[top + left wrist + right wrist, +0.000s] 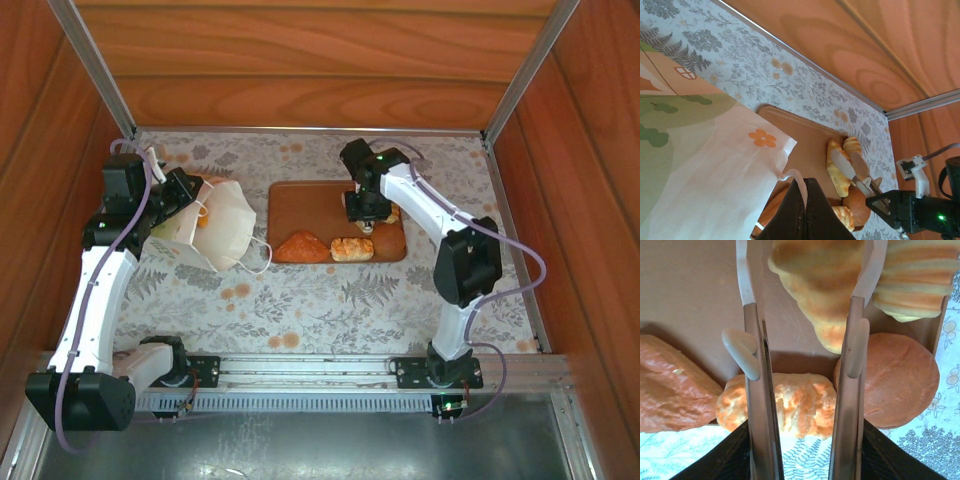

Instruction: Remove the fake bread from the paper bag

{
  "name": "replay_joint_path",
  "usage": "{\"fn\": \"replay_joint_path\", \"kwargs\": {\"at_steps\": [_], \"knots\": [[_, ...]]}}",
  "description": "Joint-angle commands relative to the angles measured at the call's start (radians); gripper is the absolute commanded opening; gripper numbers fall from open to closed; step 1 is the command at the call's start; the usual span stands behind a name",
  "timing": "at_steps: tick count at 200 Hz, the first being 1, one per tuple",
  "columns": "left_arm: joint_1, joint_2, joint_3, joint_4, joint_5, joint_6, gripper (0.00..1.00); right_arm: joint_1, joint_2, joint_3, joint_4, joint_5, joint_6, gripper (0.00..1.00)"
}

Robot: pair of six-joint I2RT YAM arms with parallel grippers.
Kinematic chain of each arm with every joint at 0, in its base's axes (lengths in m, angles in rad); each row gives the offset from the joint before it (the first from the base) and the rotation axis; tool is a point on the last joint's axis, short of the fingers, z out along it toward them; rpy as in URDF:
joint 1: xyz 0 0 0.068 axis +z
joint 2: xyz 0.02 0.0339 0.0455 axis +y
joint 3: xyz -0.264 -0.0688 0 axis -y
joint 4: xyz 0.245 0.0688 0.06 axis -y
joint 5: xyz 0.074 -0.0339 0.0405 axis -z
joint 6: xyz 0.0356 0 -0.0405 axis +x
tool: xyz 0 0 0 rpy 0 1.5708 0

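Observation:
The white paper bag (228, 236) lies tipped on the table's left side, mouth toward a brown board (300, 200). My left gripper (808, 189) is shut on the bag's white cord handle (792, 175) beside the bag's mouth (715, 165). Several pieces of fake bread lie on the board: a triangular piece (303, 247), a ridged loaf (790, 402), a round bun (900, 380) and two croissants (820, 285) (915, 275). My right gripper (805, 260) hangs over the board (368, 222), open, its fingers (747, 295) straddling one croissant with a small gap on the left.
Wooden walls (300, 60) enclose the floral table on the back and both sides. The board (805, 145) sits mid-table, just right of the bag. Bare tablecloth (330, 305) runs between the board and the arm bases.

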State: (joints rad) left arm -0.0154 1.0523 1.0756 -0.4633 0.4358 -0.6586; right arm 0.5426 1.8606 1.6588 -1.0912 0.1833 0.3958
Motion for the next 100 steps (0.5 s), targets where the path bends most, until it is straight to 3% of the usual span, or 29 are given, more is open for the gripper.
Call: {"fn": "replay_joint_path", "kwargs": {"at_steps": [1,40,100], "knots": [[-0.003,-0.005,-0.001,0.016,0.015,0.017,0.0,-0.006,-0.071,-0.007,0.015,-0.02,-0.019,0.52],[-0.003,-0.001,0.003,0.017,0.035,0.033,0.0,-0.004,-0.112,-0.015,0.011,-0.06,-0.052,0.51],[-0.002,-0.047,-0.02,-0.044,0.057,0.15,0.0,0.04,-0.379,-0.231,0.312,-0.389,-0.107,0.44]]}}
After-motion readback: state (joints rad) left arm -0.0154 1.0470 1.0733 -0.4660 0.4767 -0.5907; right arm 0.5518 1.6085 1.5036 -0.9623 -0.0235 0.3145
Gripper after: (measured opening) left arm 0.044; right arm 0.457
